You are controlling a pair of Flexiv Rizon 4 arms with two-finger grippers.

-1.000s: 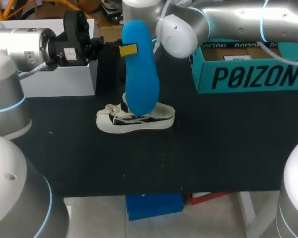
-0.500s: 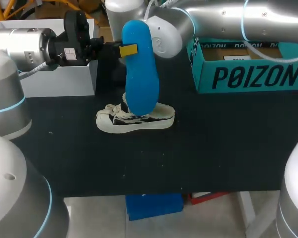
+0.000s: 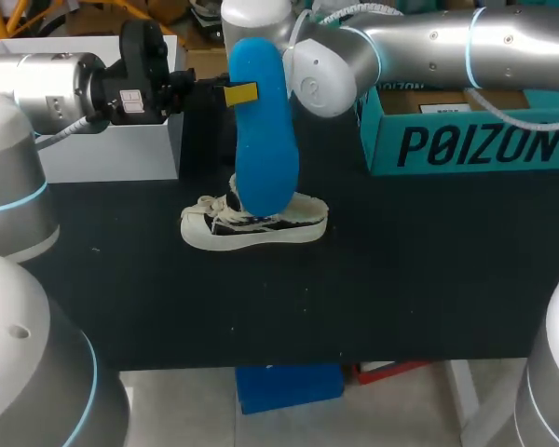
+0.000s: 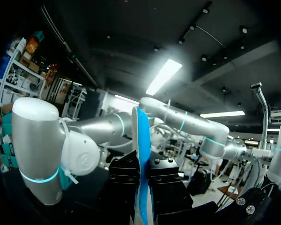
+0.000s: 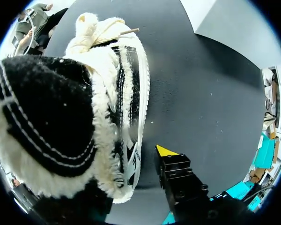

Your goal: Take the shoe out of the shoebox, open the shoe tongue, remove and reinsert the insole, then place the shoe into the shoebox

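A blue insole [image 3: 261, 140] stands upright above the shoe, and my left gripper [image 3: 238, 93] is shut on its upper edge. In the left wrist view both black fingers clamp the thin insole [image 4: 140, 136] at the gripper [image 4: 143, 180]. The cream and black shoe [image 3: 261, 226] lies on the black table, toe to the left. My right arm reaches in from the right, and the insole hides its gripper in the head view. The right wrist view shows the fleece-lined shoe [image 5: 117, 93] close under my right gripper [image 5: 129, 176]. One yellow-tipped finger [image 5: 178, 183] stands just outside the sole; the other is hidden behind the fleece.
A teal shoebox [image 3: 466, 140] stands open at the back right. A white box [image 3: 112, 149] sits at the back left. The black table [image 3: 401, 279] stretches bare in front of the shoe and to its right.
My right arm has moved down, bringing its gripper lower behind the insole. The left arm, the insole and the shoe have stayed where they were.
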